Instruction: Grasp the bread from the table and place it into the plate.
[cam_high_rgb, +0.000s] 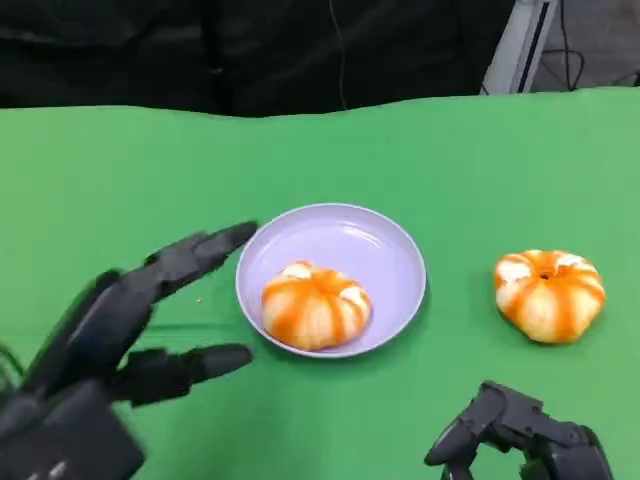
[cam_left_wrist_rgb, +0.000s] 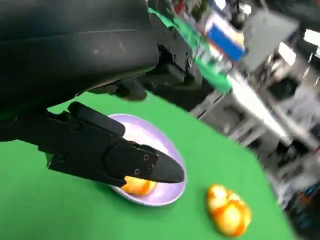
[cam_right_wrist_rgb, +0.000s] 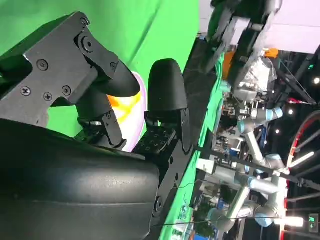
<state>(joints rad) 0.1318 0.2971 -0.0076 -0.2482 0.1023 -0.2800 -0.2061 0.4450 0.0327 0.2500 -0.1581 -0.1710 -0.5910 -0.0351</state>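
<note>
One bun (cam_high_rgb: 315, 305) sits in the plate (cam_high_rgb: 390, 240); your left hand (cam_high_rgb: 120, 330) is spread, empty; right hand (cam_high_rgb: 520, 435) curled. Reach next for the desk bun (cam_high_rgb: 549, 293).

- Setting: robotics lab or test hall, not a home.
- Green cloth-covered table (cam_high_rgb: 120, 160) under both hands; staged work surface.
- Pale jointed robot arms (cam_right_wrist_rgb: 255, 150) on stands, well beyond the right hand (cam_right_wrist_rgb: 125, 90), past the table edge.
- Bright strip lights (cam_right_wrist_rgb: 295, 220) and dark cables in that same background.
- Blurred benches and equipment (cam_left_wrist_rgb: 280, 65) beyond the left hand (cam_left_wrist_rgb: 107, 152).
</note>
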